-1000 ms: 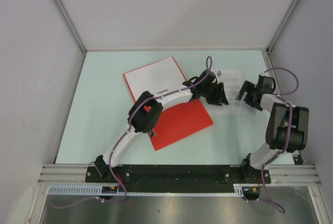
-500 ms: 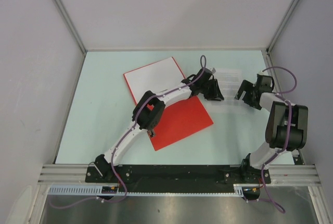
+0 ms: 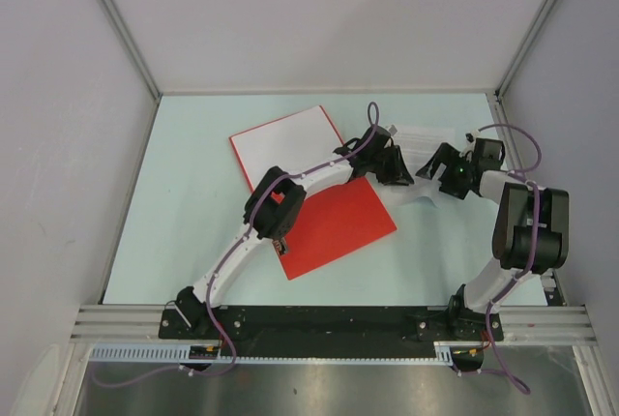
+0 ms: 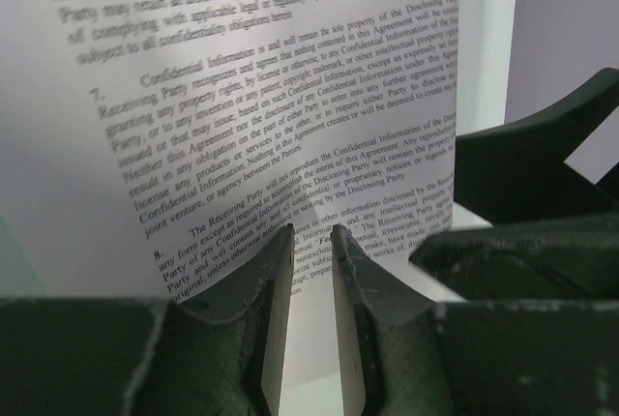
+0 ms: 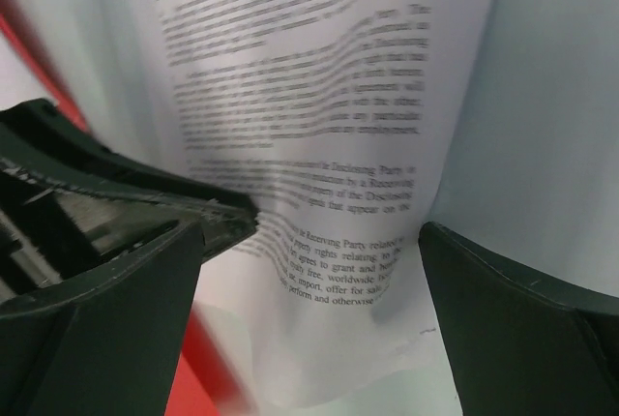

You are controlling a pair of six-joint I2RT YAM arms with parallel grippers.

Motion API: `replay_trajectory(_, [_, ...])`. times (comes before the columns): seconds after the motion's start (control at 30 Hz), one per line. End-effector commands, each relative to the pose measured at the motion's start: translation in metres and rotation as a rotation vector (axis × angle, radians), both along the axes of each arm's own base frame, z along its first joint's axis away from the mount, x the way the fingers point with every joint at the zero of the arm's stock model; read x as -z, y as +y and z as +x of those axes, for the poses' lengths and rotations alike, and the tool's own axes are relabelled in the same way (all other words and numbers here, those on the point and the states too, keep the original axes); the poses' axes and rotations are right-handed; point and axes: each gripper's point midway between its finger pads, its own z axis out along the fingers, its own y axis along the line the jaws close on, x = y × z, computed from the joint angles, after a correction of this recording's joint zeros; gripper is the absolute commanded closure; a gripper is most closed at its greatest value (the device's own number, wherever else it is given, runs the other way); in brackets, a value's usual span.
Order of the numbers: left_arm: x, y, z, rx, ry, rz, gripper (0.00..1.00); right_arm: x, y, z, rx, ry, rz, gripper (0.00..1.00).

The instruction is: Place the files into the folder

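Both grippers had drawn closer together over the last second: the right gripper [image 3: 437,166] had swung left toward the left gripper [image 3: 395,166], which had crept slightly up the table.

From above, the table [image 3: 193,193] was a smooth, pale mint sheet, boxed in by plain grey-white walls [image 3: 309,19] joined at bare metal corner posts [image 3: 116,19]. A ribbed aluminium rail [image 3: 329,321] ran along the near edge under the arm bases. The folder [image 3: 338,222] lay open and flat left of centre, glossy red, with a white page covering its far half. The files [image 3: 426,135] lay just right of it, beneath both grippers, with a pale edge showing on the near side of them.

On the left wrist camera, the files [image 4: 271,77] stood up as a thin, matt white sheet of fine black print, gently bowed. The left gripper [image 4: 311,242] had its dark, dull plastic fingers [image 4: 261,300] nearly together, leaving a narrow slot. The sheet's lower edge ran down behind the tips, and I could not tell whether they actually pinched it.

On the right wrist camera, the right gripper [image 5: 338,227] was spread wide and held nothing. Its black wedge-shaped fingers [image 5: 126,252] stood either side of the rippled files [image 5: 319,68]. A blurred strip of the red folder [image 5: 205,382] showed at lower left.
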Motion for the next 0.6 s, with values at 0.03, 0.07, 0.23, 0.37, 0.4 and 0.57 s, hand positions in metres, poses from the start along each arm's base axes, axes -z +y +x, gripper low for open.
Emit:
replay_trajectory(0.03, [0.007, 0.008, -0.015, 0.018, 0.044, 0.050, 0.71, -0.011, 0.033, -0.012, -0.065, 0.011, 0.184, 0.00])
replay_trajectory(0.07, [0.006, 0.008, -0.015, 0.021, 0.044, 0.047, 0.71, -0.016, 0.035, -0.010, -0.054, -0.006, 0.213, 0.00])
replay_trajectory(0.23, [0.006, 0.008, -0.016, 0.026, 0.046, 0.044, 0.71, -0.035, 0.046, -0.014, -0.050, -0.073, 0.371, 0.00])
replay_trajectory(0.37, [0.003, 0.007, -0.016, 0.030, 0.043, 0.039, 0.71, -0.043, 0.037, -0.012, -0.006, -0.155, 0.389, 0.00])
replay_trajectory(0.4, [0.003, 0.007, -0.016, 0.030, 0.043, 0.039, 0.71, -0.045, 0.034, -0.011, -0.001, -0.168, 0.388, 0.00])
replay_trajectory(0.57, [0.003, 0.007, -0.017, 0.038, 0.044, 0.038, 0.72, -0.054, 0.026, 0.004, -0.057, -0.272, 0.321, 0.00])
